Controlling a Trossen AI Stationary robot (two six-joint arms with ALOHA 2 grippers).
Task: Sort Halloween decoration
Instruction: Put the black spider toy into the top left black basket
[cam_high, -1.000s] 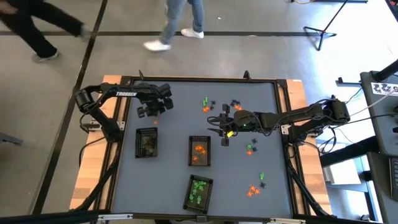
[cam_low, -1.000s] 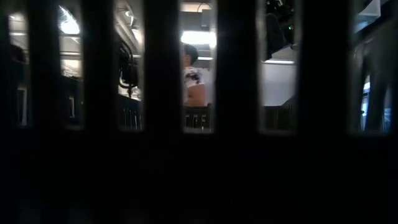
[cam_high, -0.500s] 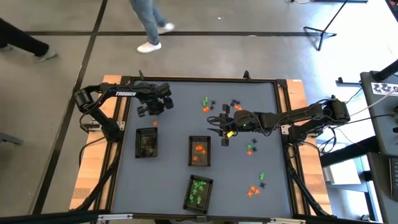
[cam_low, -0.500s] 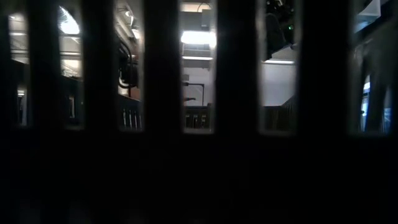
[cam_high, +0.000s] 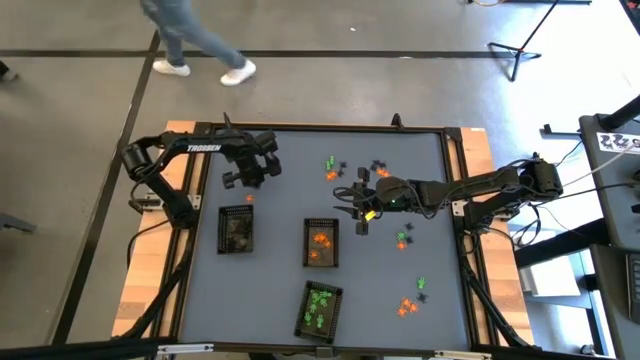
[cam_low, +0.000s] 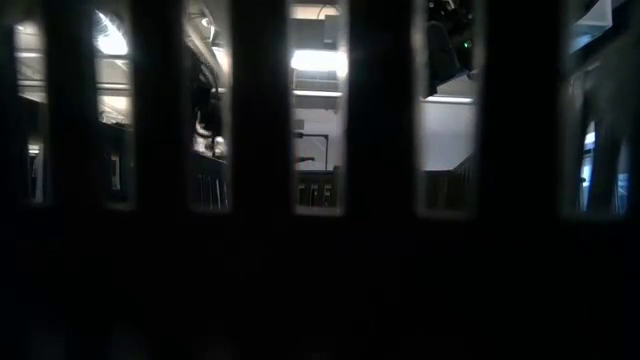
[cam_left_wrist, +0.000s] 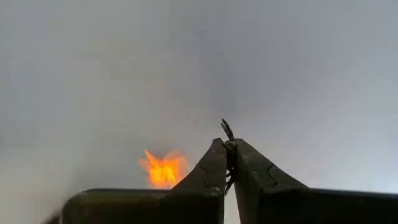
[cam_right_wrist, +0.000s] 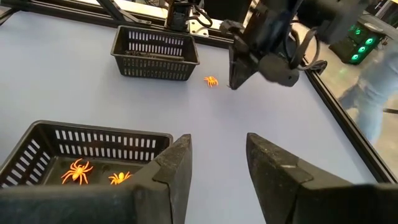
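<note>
The Halloween decoration lies loose on the grey table: orange, green and black trinkets at the far middle (cam_high: 335, 168) and near right (cam_high: 408, 303). My left gripper (cam_high: 250, 178) points down at the far left, shut on a thin black trinket (cam_left_wrist: 227, 129). An orange spider (cam_left_wrist: 163, 170) lies on the table just beside it. My right gripper (cam_right_wrist: 219, 158) waits open near the table's middle (cam_high: 344, 204), holding nothing. My left gripper pinches the black trinket between its two fingertips (cam_left_wrist: 214, 155), coming from above and pointing down. Only a thin dark leg (cam_left_wrist: 226, 127) sticks out past the tips. The rest is hidden between the fingers. The trinket is clear of the table.
Three dark trays stand on the table: one with dark pieces at the left (cam_high: 236, 230), one with orange spiders in the middle (cam_high: 321, 243), one with green pieces at the near edge (cam_high: 320, 308). A person (cam_high: 190, 40) walks beyond the far edge. Dark bars block the low view.
The person beyond the table's far edge has walked toward the left. Both arms have stayed about where they were.
</note>
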